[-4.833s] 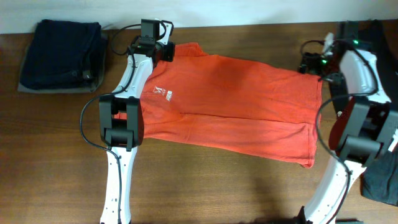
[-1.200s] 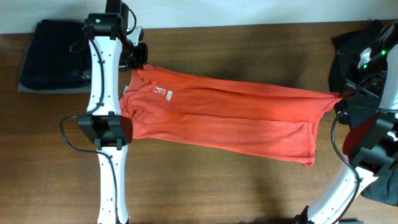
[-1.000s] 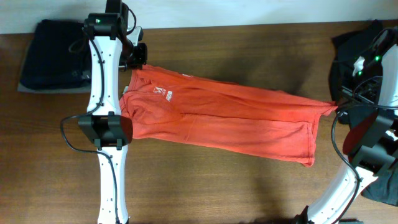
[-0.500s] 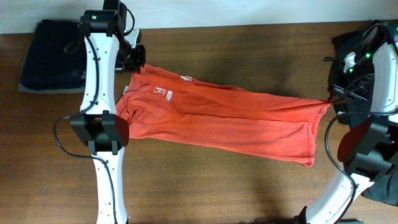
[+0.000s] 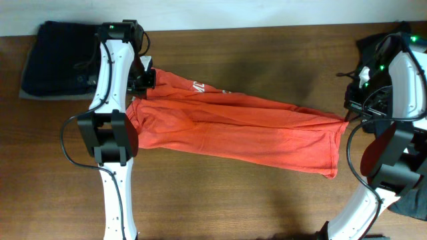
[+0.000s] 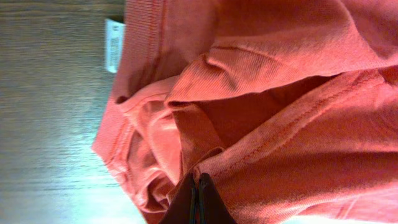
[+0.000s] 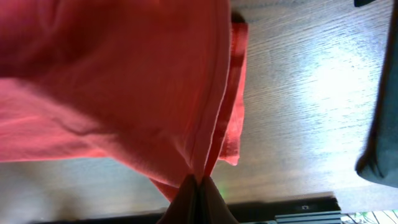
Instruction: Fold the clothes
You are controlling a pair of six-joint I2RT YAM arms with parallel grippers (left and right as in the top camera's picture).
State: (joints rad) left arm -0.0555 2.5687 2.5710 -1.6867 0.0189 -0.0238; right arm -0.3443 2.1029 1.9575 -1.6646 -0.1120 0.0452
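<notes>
Two pinches to carry level. At the left, with the left gripper (image 5: 148, 79) clenched on bunched cloth beside the ribbed collar, draw the lifted edge of the red-orange T-shirt (image 5: 247, 127), stretched lengthwise across the desk (image 5: 233, 200), toward its near hem. Move both ends together; allow no sag midway. Expect soft knit cotton, creasing readily, thicker along stitched seams. At the right, match pace with the right gripper (image 5: 348, 115) clamped on the hem corner.
</notes>
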